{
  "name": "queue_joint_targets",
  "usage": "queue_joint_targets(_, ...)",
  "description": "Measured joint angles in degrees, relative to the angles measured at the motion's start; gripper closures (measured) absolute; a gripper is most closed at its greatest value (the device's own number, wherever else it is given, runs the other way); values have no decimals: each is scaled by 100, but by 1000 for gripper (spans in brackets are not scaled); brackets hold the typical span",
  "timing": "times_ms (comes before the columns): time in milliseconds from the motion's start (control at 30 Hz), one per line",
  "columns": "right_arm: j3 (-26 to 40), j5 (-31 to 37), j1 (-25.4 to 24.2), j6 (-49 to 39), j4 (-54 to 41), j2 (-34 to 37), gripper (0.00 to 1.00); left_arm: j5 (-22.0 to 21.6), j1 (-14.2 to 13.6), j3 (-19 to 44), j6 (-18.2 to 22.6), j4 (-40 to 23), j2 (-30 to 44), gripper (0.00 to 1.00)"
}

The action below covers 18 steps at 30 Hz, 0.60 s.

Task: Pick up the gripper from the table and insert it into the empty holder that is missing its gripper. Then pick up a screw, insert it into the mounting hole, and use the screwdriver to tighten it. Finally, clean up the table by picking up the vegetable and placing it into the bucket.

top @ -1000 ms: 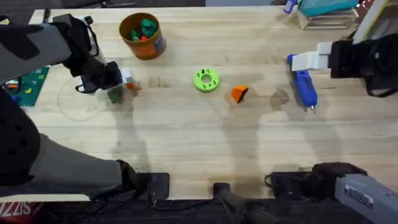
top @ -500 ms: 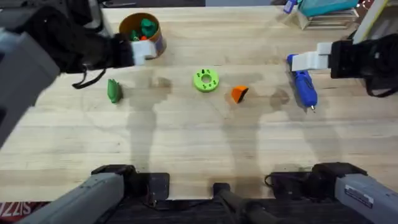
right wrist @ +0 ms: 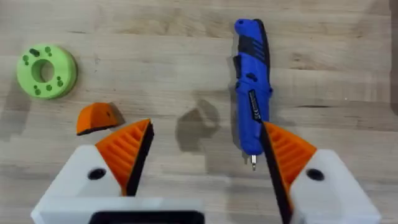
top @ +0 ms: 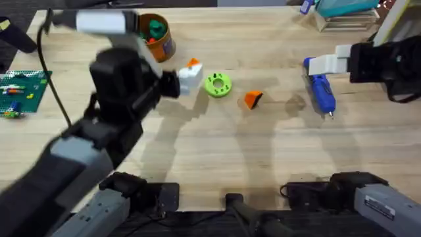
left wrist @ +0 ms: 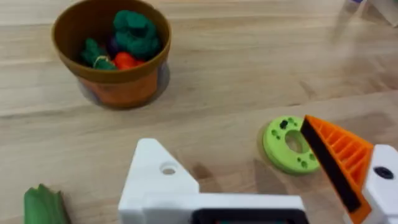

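Screwdriver (right wrist: 252,93) between spread right claw (right wrist: 205,149) fingers, untouched.

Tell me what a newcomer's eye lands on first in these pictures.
The left arm sweeps large and dark across the table's left half, its white left pincer beside the bright green ring at mid-table. Just right of the ring lies the loose orange gripper, and farther right the blue screwdriver rests under the open right pincer. At the back, left of centre, stands the orange bucket, toys inside.
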<state>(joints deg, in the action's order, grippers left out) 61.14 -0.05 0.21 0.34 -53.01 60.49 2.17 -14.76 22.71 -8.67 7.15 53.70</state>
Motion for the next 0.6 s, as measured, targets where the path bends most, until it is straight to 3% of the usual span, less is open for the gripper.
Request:
queue_joint_targets(200, 0, 0, 0, 0, 2, 0, 8, 34, 31, -633, 344, -15, -1034, 15)
queue_joint_targets(333, 0, 0, 0, 0, 2, 0, 8, 524, 187, -772, 827, -314, -1684, 15)
queue_joint_targets(600, 0, 0, 0, 0, 2, 0, 8, 2499, 1352, -874, 1700, -978, -2001, 15)
